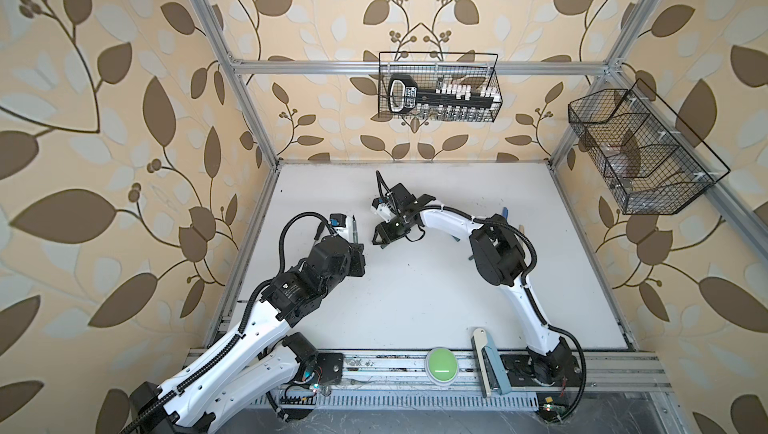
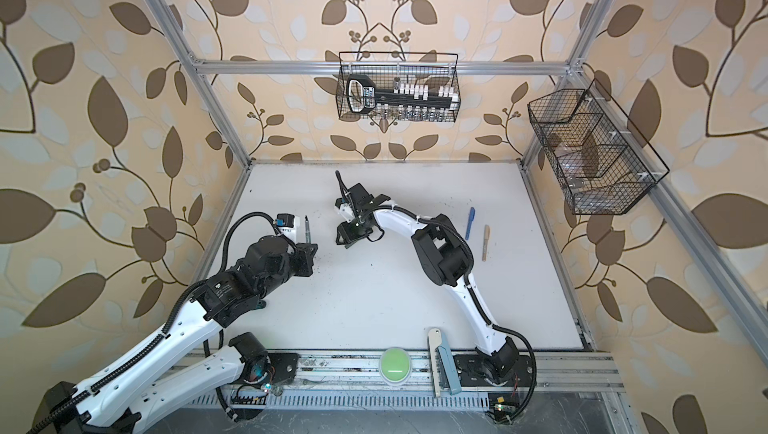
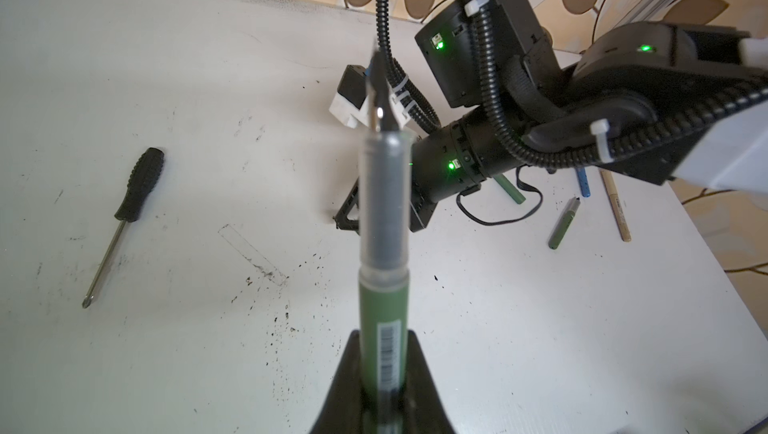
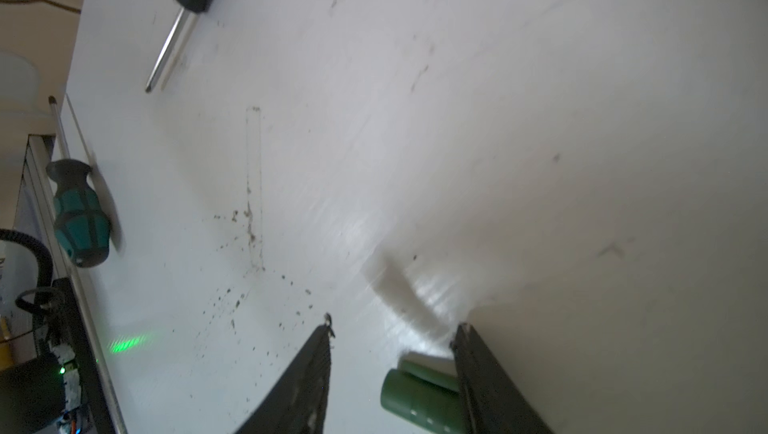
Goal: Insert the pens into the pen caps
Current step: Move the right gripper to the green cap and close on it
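The left fingers clamp a green pen. The right fingers stand apart, a green cap beside one; the desk ahead lies open.

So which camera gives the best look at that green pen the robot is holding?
The left wrist view: the green pen fills the middle of the picture, clamped in the left gripper, barcode label and dark tip visible. In both top views it is a thin distant sliver. The right wrist view does not show it.
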Motion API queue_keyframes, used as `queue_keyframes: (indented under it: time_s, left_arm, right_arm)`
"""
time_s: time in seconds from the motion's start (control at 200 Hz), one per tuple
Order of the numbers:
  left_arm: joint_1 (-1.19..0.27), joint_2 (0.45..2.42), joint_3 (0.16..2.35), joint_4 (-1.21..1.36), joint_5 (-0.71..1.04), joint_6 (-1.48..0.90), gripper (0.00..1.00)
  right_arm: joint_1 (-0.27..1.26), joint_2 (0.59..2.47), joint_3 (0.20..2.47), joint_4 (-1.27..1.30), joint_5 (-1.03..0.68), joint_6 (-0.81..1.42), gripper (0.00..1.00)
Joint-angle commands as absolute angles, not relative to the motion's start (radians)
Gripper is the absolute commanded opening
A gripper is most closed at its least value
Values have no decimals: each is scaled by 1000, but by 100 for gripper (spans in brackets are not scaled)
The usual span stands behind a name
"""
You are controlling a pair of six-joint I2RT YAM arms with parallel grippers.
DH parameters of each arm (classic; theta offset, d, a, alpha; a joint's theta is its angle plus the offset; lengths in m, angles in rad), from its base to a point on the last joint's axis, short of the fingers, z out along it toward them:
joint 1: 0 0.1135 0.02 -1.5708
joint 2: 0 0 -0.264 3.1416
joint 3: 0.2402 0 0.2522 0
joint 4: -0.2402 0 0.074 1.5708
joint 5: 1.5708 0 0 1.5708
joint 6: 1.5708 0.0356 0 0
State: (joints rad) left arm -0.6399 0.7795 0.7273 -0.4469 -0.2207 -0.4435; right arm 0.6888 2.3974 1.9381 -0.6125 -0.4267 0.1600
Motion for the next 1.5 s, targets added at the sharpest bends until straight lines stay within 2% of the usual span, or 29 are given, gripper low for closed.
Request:
queue_keyframes:
  time_s: [0.0,0.145,0.305,0.52,0.63,0.935,1.495]
  left_arm:
    - [-633,789,758,-410,-241,-419,0]
    - [-632,802,759,-407,-234,-411,0]
    - [-632,803,730,-363,-187,-386,0]
    - [-633,800,673,-287,-141,-345,0]
    - [-632,794,652,-262,-123,-330,0]
    - [-632,763,606,-223,-78,-280,0]
    - [-632,756,596,-230,-80,-260,0]
  right_arm:
    - [712,2369,1910,-749,-443,61,49]
    - [703,2335,1888,-791,-461,75,45]
    - [703,2196,1819,-750,-435,151,42]
    - [686,2047,1650,-722,-227,293,48]
    - [683,2091,1663,-764,-215,293,50]
    - [705,2273,1875,-879,-173,297,50]
    - [777,2428,2022,-959,-59,336,48]
